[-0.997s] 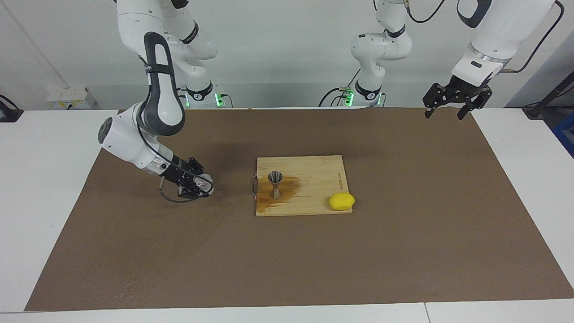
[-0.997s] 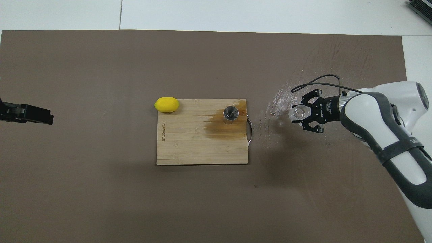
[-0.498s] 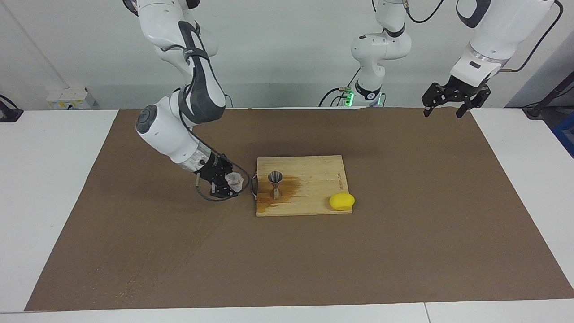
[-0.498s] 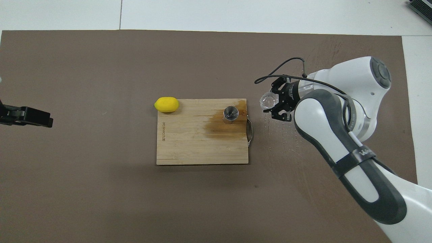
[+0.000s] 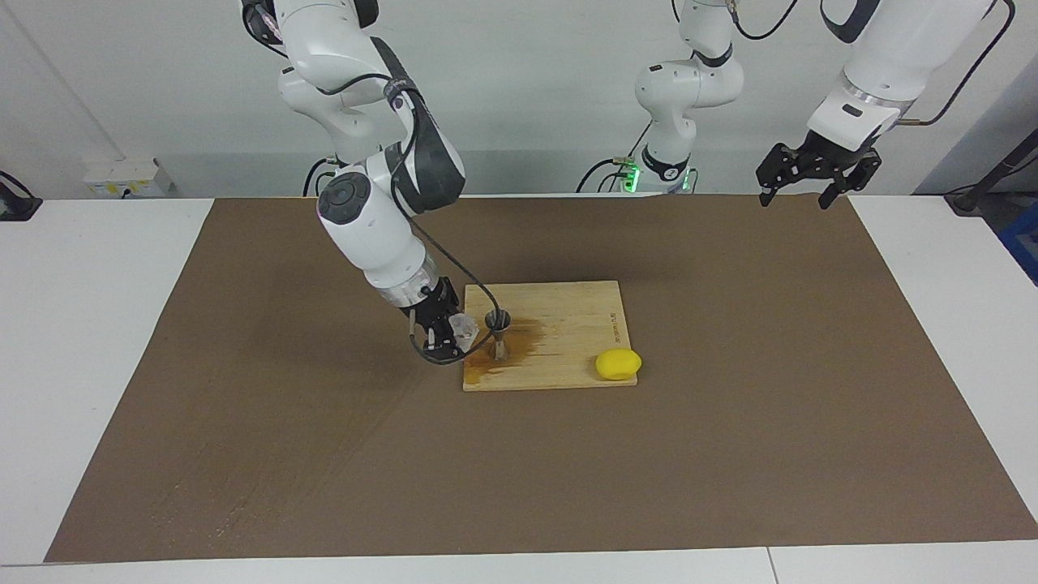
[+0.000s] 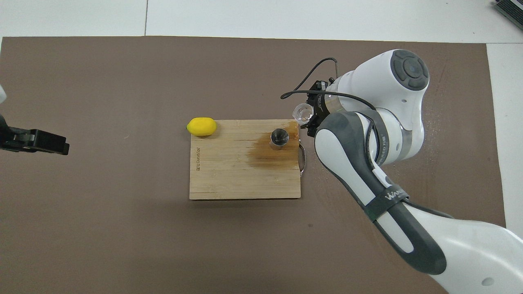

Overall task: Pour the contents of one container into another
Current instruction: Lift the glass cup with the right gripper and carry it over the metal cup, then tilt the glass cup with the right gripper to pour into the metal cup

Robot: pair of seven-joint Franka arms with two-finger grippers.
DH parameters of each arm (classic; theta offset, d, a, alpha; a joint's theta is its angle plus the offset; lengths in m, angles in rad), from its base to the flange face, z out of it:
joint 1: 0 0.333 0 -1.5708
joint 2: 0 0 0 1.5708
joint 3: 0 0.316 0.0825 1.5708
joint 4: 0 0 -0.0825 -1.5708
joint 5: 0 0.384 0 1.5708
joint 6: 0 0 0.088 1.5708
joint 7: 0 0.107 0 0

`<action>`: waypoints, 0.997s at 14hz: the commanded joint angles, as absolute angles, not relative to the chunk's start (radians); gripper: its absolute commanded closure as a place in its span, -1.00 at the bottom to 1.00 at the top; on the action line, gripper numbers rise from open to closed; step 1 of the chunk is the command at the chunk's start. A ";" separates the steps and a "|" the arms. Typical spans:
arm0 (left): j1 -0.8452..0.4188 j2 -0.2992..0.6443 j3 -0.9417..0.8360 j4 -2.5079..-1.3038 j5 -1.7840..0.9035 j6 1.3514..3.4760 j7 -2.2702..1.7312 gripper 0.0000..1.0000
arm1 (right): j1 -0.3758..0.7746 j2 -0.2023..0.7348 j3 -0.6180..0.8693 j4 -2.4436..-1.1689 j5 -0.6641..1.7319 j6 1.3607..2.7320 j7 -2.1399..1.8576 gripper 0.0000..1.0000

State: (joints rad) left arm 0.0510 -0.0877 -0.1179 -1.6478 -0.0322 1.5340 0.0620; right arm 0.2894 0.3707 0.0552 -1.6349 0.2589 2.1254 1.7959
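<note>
Right gripper (image 5: 451, 335) clamped on clear cup (image 5: 463, 327), raised beside jigger (image 5: 498, 332) on cutting board (image 5: 568, 369), positioned for pouring. Left gripper (image 5: 806, 172) waited, jaws apart, clear of work.

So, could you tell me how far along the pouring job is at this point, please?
Done: the right gripper is shut on the clear cup and holds it in the air beside the jigger, at the cutting board's edge. In hand: bringing the cup to the jigger's mouth. Left: tipping it to pour. The left gripper waits open over the mat's corner.
</note>
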 commanded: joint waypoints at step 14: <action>0.077 -0.100 -0.130 -1.657 -0.048 1.523 0.038 -1.00 | 0.425 0.384 0.052 -1.595 -0.133 2.031 1.893 1.00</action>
